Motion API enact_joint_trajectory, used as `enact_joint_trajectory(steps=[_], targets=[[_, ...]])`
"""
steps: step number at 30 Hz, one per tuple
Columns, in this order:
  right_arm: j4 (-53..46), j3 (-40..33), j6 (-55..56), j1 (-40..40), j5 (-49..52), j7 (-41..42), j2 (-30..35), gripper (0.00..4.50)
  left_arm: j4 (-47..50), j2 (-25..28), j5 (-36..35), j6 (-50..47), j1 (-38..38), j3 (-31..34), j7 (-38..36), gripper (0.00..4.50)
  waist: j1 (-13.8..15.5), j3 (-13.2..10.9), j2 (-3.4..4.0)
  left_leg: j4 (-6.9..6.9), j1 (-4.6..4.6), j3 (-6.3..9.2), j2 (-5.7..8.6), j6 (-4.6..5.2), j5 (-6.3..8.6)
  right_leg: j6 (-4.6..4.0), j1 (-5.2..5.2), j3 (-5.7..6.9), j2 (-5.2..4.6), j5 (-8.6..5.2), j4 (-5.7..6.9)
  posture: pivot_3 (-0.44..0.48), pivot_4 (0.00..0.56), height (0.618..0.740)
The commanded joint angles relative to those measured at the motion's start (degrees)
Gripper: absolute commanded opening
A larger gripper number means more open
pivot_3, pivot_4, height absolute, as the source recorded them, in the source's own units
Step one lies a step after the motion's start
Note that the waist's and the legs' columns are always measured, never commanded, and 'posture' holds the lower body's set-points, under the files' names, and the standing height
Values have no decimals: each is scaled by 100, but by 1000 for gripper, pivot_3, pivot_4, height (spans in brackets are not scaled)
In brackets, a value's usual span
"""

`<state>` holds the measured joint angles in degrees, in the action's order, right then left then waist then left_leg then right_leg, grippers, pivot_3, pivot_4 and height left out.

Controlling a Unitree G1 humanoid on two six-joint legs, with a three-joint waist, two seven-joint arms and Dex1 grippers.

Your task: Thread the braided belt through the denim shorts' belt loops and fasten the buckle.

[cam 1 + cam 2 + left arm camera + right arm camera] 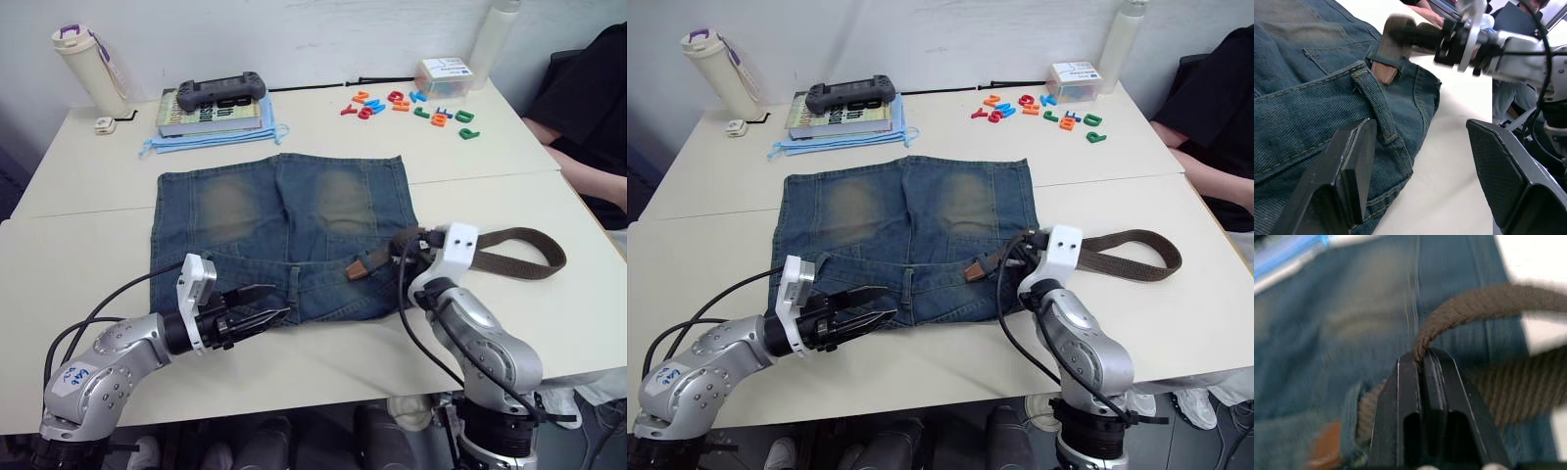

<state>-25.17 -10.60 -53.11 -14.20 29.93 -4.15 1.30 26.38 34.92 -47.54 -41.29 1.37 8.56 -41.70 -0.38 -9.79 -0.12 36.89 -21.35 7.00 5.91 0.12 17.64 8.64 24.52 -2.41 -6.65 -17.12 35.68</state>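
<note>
The denim shorts (284, 225) lie flat on the table, waistband toward me. The braided belt (529, 251) curves out to the right of them. Its tan tip (357, 267) pokes out from under one of the belt loops (1387, 59) on the waistband. My right gripper (402, 242) is shut on the brown strap (1469, 308) just right of that loop. My left gripper (278, 302) hovers open at the waistband's near edge, beside another belt loop (1376, 105). One of its fingers (1347, 181) rests over the denim. The buckle is hidden.
At the back of the table are a book with a game controller (220, 93) on it, blue face masks (211, 140) and a bottle (88, 69). Coloured letters (411, 106) and a small box (446, 76) lie back right. A person's arm (593, 181) is at the right edge.
</note>
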Motion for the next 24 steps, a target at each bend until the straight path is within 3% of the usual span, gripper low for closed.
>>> enact_joint_trajectory(steps=[1,8,15,21,24], targets=[[210,-219,-386,-168,279,22,13,0,160,4,-90,-5,29,37,1,3270,-4,0,0,0,0,-1,-1,0,0,-1,0,0,1,0,0,0,150,740],[674,-373,-597,-308,467,221,77,0,143,-20,-31,57,48,-23,-3,3270,-12,3,-4,1,9,-1,-5,-2,1,-4,-8,1,5,2,0,0,150,740],[814,-526,-834,-298,815,289,-49,0,-211,-599,702,393,821,-961,216,3270,1,10,-16,4,14,-2,-8,-4,2,-11,-15,4,8,6,-1,0,150,740],[711,-502,-1034,-316,937,350,122,0,-1044,-1607,2196,891,2079,-1966,1194,3270,-16,12,-21,6,12,-4,-16,-10,4,-14,-12,11,15,7,-1,0,150,740],[673,-578,-1042,-310,937,260,129,0,-1481,-1578,3503,1756,2598,-2620,1433,3270,-28,12,-21,7,11,-7,-18,-11,4,-14,-10,10,17,8,0,0,150,740]])
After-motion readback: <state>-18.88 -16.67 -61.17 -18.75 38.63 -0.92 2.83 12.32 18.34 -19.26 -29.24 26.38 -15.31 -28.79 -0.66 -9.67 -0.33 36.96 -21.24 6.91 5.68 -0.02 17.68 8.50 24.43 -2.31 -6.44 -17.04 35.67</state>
